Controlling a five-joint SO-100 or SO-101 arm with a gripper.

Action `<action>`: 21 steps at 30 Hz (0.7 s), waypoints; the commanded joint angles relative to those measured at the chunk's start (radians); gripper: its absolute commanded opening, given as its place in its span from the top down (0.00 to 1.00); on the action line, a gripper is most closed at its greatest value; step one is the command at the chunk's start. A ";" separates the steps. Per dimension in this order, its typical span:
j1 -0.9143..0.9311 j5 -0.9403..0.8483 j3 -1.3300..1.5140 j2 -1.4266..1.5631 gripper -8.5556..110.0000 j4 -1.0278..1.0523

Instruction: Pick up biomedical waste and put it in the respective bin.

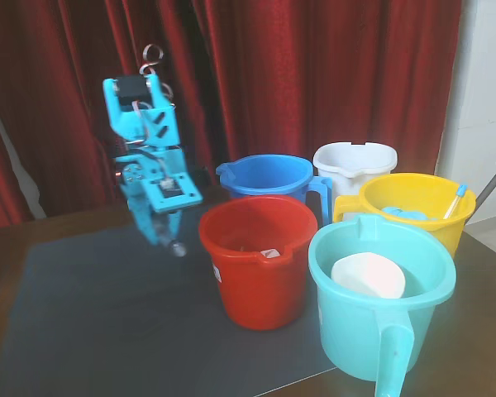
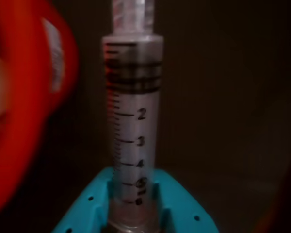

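A clear syringe (image 2: 133,136) with black graduation marks and a dark plunger tip fills the wrist view, standing out from my cyan gripper (image 2: 134,204), which is shut on its lower end. In the fixed view the gripper (image 1: 169,240) hangs above the dark mat, left of the red bucket, with the syringe's end (image 1: 178,247) poking out below the fingers. The medium-blue bucket (image 1: 269,175) with a side handle stands behind the red one, to the right of the arm.
A red bucket (image 1: 260,256) stands closest to the gripper; its blurred rim (image 2: 24,111) fills the left of the wrist view. A teal bucket (image 1: 380,298) holding a white object, a yellow bucket (image 1: 413,203) with a dropper, and a white bucket (image 1: 354,161) stand to the right. The dark mat (image 1: 91,314) lies underneath.
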 commanded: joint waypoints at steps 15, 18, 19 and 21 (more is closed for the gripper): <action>-0.310 0.330 -0.066 0.167 0.93 0.337; -0.344 0.342 -0.152 0.163 0.93 0.337; -0.351 0.345 -0.169 0.161 0.93 0.337; -0.371 0.373 -0.195 0.144 0.93 0.328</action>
